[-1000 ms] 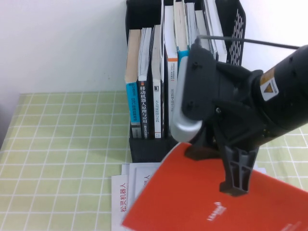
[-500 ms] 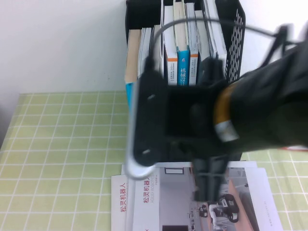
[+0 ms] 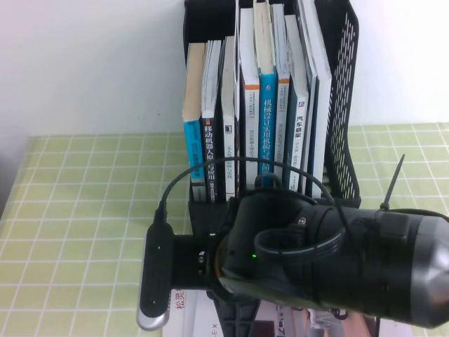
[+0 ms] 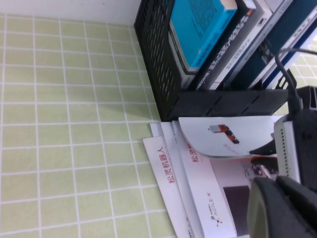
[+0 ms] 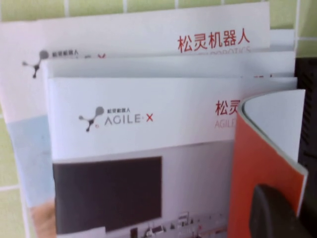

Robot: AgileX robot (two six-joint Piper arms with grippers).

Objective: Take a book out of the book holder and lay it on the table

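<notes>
My right end effector (image 5: 277, 213), clenched on the book (image 5: 262, 163), has swung it down from mid-air to just above the brochures (image 5: 133, 148) on the tabletop (image 3: 84, 210) before the book holder (image 3: 344, 84), so only releasing remains; left end effector unseen.

- table (image 3: 91, 210): light green cloth, white grid check, bare on robot's left side
- book holder (image 3: 210, 214): black rack, stands upright at the table's far edge by the wall, packed with upright books
- stack of brochures (image 4: 198, 183): white covers, red Chinese text, "AGILE·X" logo, fanned flat on the cloth, touching the holder's front base
</notes>
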